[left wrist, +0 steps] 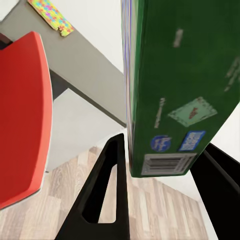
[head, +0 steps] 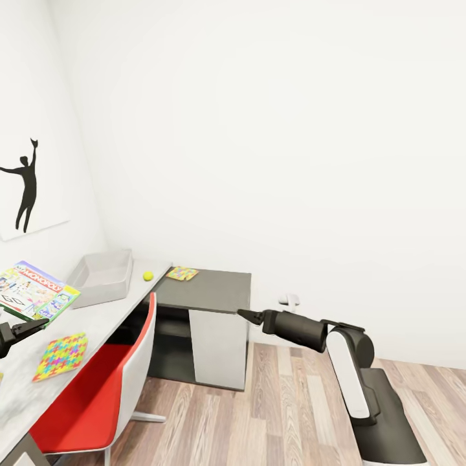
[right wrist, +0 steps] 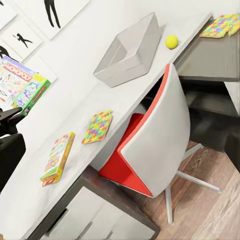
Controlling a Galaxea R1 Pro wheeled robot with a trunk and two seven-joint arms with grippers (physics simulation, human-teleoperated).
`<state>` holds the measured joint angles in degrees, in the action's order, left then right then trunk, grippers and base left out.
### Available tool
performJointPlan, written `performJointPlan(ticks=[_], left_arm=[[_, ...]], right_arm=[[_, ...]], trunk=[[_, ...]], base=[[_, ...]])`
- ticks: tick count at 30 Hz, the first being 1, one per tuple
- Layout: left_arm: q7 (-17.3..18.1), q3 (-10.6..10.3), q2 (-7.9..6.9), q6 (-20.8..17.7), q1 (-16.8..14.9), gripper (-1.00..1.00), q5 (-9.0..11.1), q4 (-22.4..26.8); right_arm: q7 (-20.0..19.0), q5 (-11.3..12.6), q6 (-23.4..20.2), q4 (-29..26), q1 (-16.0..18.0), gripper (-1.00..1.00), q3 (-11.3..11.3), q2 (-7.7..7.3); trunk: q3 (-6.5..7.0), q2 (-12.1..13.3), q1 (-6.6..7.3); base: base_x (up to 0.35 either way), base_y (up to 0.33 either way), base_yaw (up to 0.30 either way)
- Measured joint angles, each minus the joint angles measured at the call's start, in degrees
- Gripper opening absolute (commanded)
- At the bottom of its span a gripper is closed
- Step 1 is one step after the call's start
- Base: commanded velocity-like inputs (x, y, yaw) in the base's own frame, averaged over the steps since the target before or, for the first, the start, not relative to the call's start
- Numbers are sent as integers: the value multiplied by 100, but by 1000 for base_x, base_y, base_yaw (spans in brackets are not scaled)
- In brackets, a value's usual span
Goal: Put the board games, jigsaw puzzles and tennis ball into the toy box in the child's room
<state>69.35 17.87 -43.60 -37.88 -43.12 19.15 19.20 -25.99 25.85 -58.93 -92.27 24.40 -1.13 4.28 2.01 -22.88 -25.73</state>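
While the left gripper [left wrist: 160,165] clamped its two dark fingers [left wrist: 107,195] on the edge of a green-edged board game [head: 35,290], that box hung tilted above the near stretch of the table [head: 97,317], short of the toy box [head: 103,277]. The toy box sat on the table against the wall, and the tennis ball [head: 148,276] lay just beside it, apart from its side. One jigsaw puzzle [head: 182,273] rested on the lower dark cabinet top past the ball; the other jigsaw puzzle [head: 61,355] lay on the table nearer than the toy box, above the red chair [head: 97,395]. A second board game [right wrist: 58,158] lay flat on the table, farther from the toy box than that puzzle. The right gripper [head: 249,316] hovered over the wood floor [head: 285,414], well apart from the toy box, its fingers spread wide around nothing.
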Motion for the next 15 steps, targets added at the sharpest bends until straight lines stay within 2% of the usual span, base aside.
performJointPlan(ticks=[7, 15], left_arm=[[3, -2, 2, 96, 1, -100, -3, -1], [3, -7, 0, 113, 2, -100, -6, -2]], right_arm=[[2, 1, 22, 6, 6, 100, 54, 7], [33, 0, 32, 12, 13, 100, 41, 21]], trunk=[[0, 0, 0], [0, 1, -1]], base=[[298, -32, 0], [248, -189, 0]])
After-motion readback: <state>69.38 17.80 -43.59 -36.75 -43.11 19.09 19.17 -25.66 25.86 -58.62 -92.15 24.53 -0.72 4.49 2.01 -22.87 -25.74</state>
